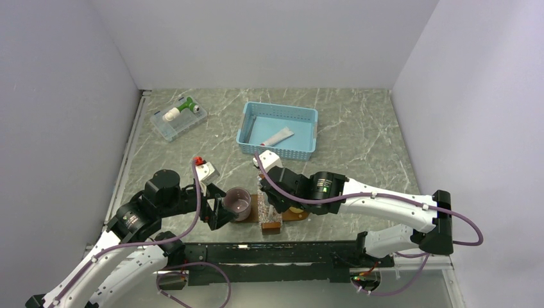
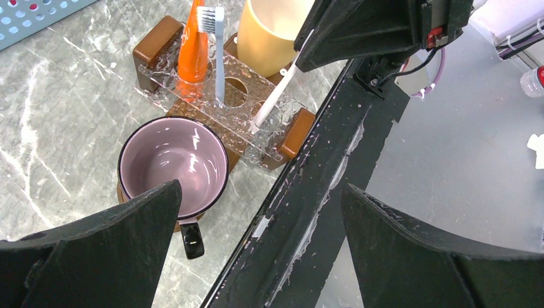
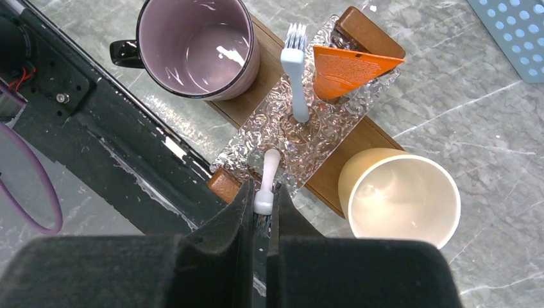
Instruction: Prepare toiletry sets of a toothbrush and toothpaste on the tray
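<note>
A clear bumpy holder with brown end blocks stands on the dark-brown tray. One whitish toothbrush stands bristles-up in a hole, beside the orange toothpaste tube in the end slot. My right gripper is shut on the head of a second toothbrush, whose handle dips into a hole near the holder's other end. That brush leans in the left wrist view. My left gripper hangs open and empty over the table's near edge, beside the purple mug.
A pale yellow cup stands on the tray to the right of the holder. A light-blue basket holding a white tube sits further back, with a clear box at the back left. A black rail runs along the near edge.
</note>
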